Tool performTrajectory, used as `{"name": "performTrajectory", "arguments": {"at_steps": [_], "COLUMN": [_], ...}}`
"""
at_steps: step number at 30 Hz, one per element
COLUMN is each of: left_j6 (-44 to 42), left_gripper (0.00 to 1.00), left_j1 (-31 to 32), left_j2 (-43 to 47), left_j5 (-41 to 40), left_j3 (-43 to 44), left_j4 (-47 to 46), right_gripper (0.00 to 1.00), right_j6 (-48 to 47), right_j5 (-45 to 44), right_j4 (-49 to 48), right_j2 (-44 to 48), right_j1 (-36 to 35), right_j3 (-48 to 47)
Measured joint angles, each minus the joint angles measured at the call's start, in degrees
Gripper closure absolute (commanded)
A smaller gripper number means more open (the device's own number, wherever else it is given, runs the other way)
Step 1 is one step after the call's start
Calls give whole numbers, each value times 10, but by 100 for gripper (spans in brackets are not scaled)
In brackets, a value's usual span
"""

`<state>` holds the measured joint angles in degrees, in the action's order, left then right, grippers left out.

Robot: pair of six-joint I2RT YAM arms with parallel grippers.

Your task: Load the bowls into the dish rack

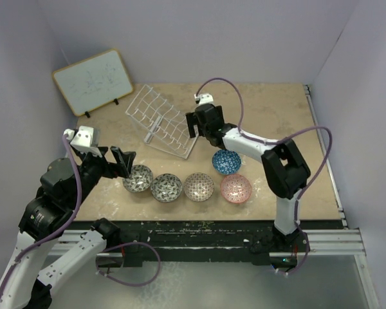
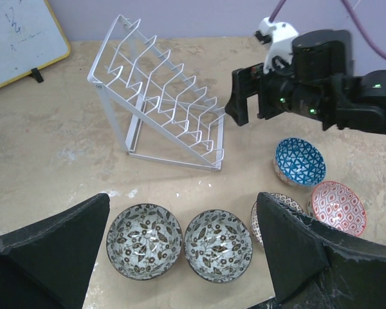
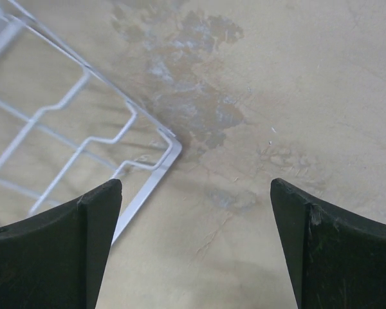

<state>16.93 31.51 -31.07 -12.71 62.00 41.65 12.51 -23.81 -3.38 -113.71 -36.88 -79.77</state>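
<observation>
- White wire dish rack [image 1: 162, 123] stands upper centre of the top view, on the beige table [image 1: 270, 109].
- All five bowls sit upright on the table, outside the rack.
- Row across lower centre, left to right: leftmost grey-black patterned ceramic bowl [image 1: 137, 178], second grey-black bowl [image 1: 166, 187], beige-brown bowl [image 1: 199, 187], pink-red bowl [image 1: 235, 188].
- Blue patterned bowl [image 1: 226, 161] sits just above the row's right end, below the right arm.
- Left tool [image 2: 180, 257]: fingers spread apart, holding nothing, over the two grey-black bowls.
- Right tool [image 3: 193, 251]: fingers apart, empty, beside the rack's right corner.
- Wood-framed whiteboard [image 1: 93, 80] stands upper left.
</observation>
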Motion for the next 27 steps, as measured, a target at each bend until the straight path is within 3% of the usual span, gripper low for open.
{"name": "performTrajectory", "arguments": {"at_steps": [7, 9, 22, 25, 27], "left_j6": [0, 0, 0, 0, 0], "left_gripper": [1, 1, 1, 1, 1], "left_j1": [0, 0, 0, 0, 0], "left_j2": [0, -1, -4, -3, 1], "left_j5": [1, 3, 9, 10, 10], "left_j3": [-2, -5, -16, -16, -16], "left_j4": [-5, -5, -9, -9, -8], "right_gripper": [0, 5, 25, 44, 50], "right_j6": [60, 98, 282, 302, 312], "right_j5": [2, -9, -24, -25, -27], "right_j4": [23, 59, 256, 273, 286], "right_j2": [124, 143, 152, 136, 113], "right_j1": [-2, -2, -40, -46, -46], "right_j3": [33, 29, 67, 66, 62]}}
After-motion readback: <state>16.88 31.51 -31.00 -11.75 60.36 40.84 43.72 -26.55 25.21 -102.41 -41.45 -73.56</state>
